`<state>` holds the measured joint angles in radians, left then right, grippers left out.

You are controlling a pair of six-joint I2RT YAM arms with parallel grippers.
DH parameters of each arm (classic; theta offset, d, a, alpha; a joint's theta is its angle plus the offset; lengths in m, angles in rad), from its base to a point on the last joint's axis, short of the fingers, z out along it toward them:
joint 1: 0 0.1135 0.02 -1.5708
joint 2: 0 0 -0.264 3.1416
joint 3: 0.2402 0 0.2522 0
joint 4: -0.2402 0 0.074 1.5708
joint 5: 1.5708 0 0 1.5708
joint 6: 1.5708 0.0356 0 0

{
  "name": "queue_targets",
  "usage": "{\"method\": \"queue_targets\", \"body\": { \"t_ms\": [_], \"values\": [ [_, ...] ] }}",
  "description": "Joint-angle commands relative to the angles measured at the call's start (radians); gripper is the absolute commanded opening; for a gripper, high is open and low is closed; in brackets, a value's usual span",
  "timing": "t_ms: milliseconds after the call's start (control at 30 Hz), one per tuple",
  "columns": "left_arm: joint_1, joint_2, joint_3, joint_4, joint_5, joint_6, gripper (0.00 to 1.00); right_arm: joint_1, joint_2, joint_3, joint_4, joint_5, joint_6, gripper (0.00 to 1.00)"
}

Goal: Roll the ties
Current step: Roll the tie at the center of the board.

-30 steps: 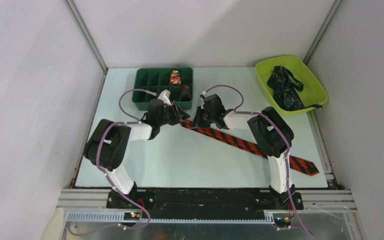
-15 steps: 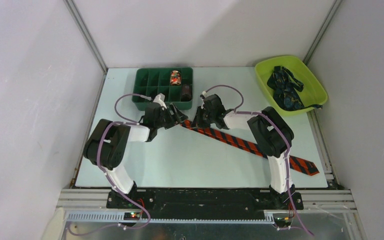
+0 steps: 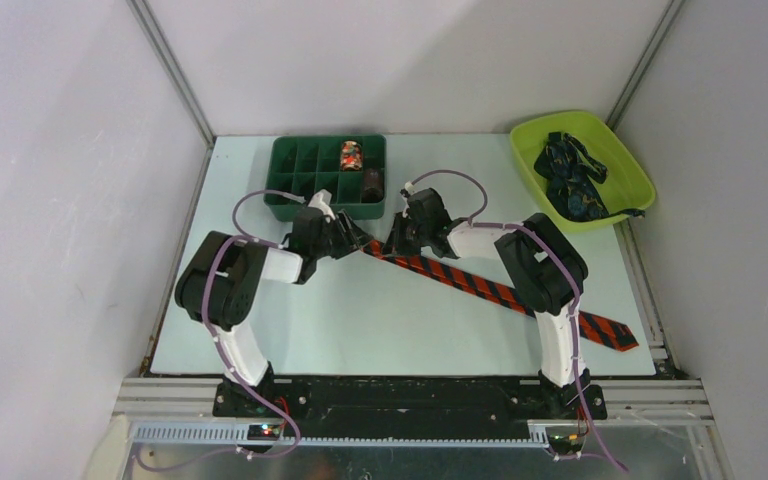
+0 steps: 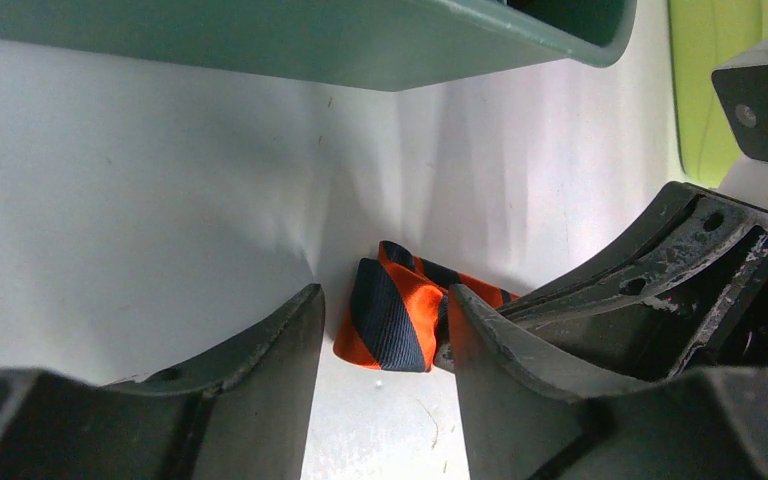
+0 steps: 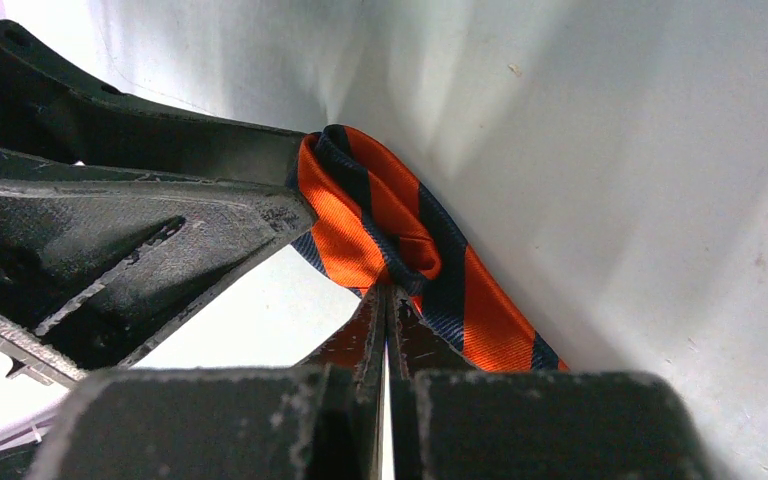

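Note:
A red-orange tie with black stripes (image 3: 480,287) lies diagonally across the table, its upper-left end curled into a small fold (image 4: 395,320). My left gripper (image 3: 357,240) is open, and in the left wrist view its fingertips (image 4: 385,295) straddle that fold, the right finger against it and a gap on the left. My right gripper (image 3: 392,243) is shut. Its joined tips (image 5: 388,292) press on the curl of the tie (image 5: 380,215) from the other side, and no fabric shows between them.
A green compartment tray (image 3: 326,139) sits just behind the grippers with two small rolls (image 3: 351,155) in it. A lime-green bin (image 3: 520,150) at the back right holds dark navy ties (image 3: 570,180). The tie's wide end reaches the right front edge.
My left arm's elbow has swung slightly right and its gripper has drawn back a little to the left. The tie and the right arm have stayed put.

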<state>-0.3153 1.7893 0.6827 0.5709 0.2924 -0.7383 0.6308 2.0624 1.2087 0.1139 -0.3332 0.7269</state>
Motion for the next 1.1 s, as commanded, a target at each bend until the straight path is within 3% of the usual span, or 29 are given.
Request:
{"method": "queue_targets", "body": {
  "t_ms": [0, 233, 600, 900, 1067],
  "values": [
    [0.002, 0.017, -0.004, 0.041, 0.020, -0.008, 0.55, -0.008, 0.009, 0.015, -0.001, 0.026, -0.007, 0.00],
    [0.002, 0.017, -0.018, 0.042, 0.020, -0.004, 0.51, -0.008, 0.010, 0.015, 0.000, 0.025, -0.008, 0.00],
    [0.000, 0.003, -0.021, 0.050, 0.037, -0.004, 0.37, -0.012, 0.011, 0.015, 0.001, 0.022, -0.007, 0.00],
    [-0.001, -0.019, -0.024, 0.055, 0.044, -0.003, 0.20, -0.012, 0.005, 0.015, 0.001, 0.024, -0.008, 0.00],
    [-0.006, -0.040, -0.010, 0.032, 0.040, 0.016, 0.04, -0.012, 0.000, 0.015, 0.002, 0.025, -0.009, 0.00]
  ]
}}
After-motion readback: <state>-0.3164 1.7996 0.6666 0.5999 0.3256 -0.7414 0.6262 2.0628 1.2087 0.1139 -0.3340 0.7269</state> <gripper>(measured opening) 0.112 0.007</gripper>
